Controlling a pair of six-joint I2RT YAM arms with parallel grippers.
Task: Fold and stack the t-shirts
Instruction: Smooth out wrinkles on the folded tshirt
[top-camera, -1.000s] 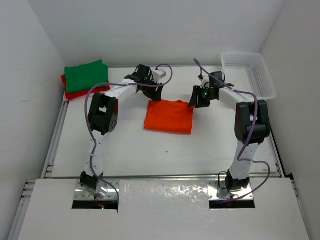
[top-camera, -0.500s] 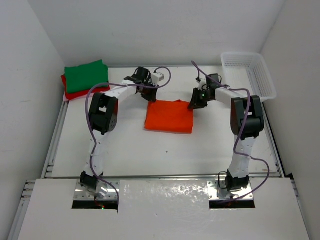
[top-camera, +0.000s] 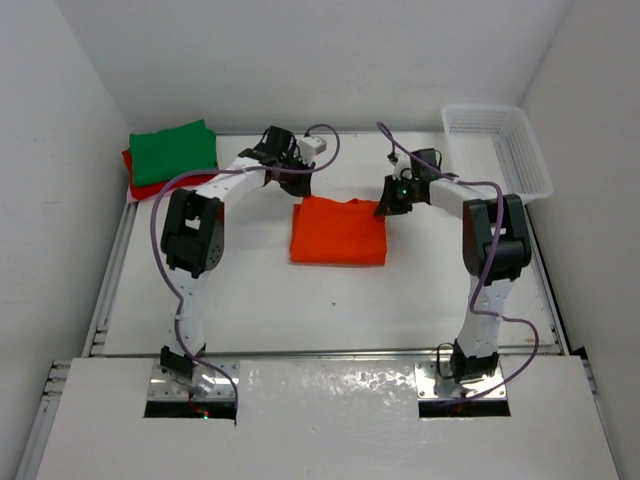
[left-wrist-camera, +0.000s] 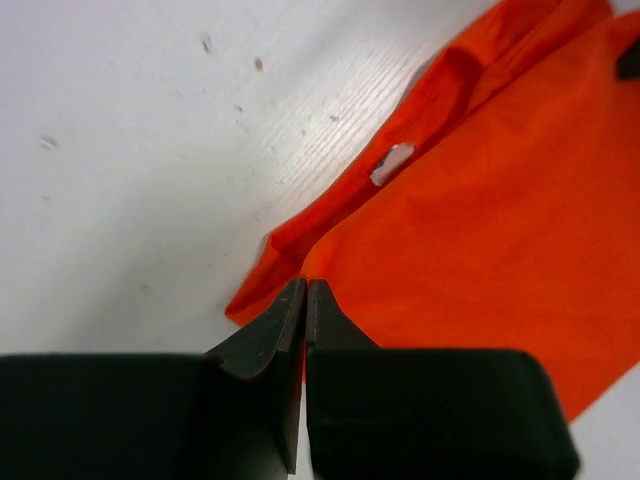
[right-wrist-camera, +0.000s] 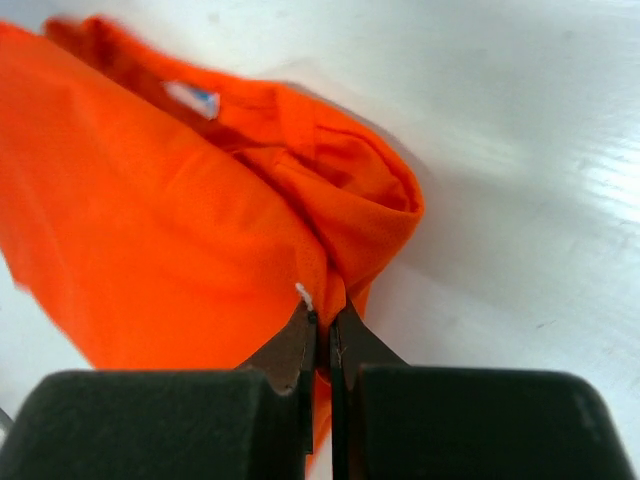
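Note:
An orange t-shirt (top-camera: 338, 232) lies folded in the middle of the table. My left gripper (top-camera: 300, 192) is shut on its far left corner; in the left wrist view the closed tips (left-wrist-camera: 305, 287) pinch the edge of the orange cloth (left-wrist-camera: 480, 230). The right gripper (top-camera: 383, 210) is shut on the far right corner, and the right wrist view shows a bunched fold of orange cloth (right-wrist-camera: 150, 230) caught between its tips (right-wrist-camera: 324, 312). A folded green t-shirt (top-camera: 172, 150) rests on a red t-shirt (top-camera: 150, 186) at the back left.
A white mesh basket (top-camera: 497, 145) stands at the back right corner. White walls close in the table on the left, back and right. A small white label (left-wrist-camera: 392, 163) shows at the orange shirt's collar.
Both grippers went from open to shut on the orange shirt's far corners. The right arm shifted a little to the left, and the left gripper rose a little, the left elbow swinging left.

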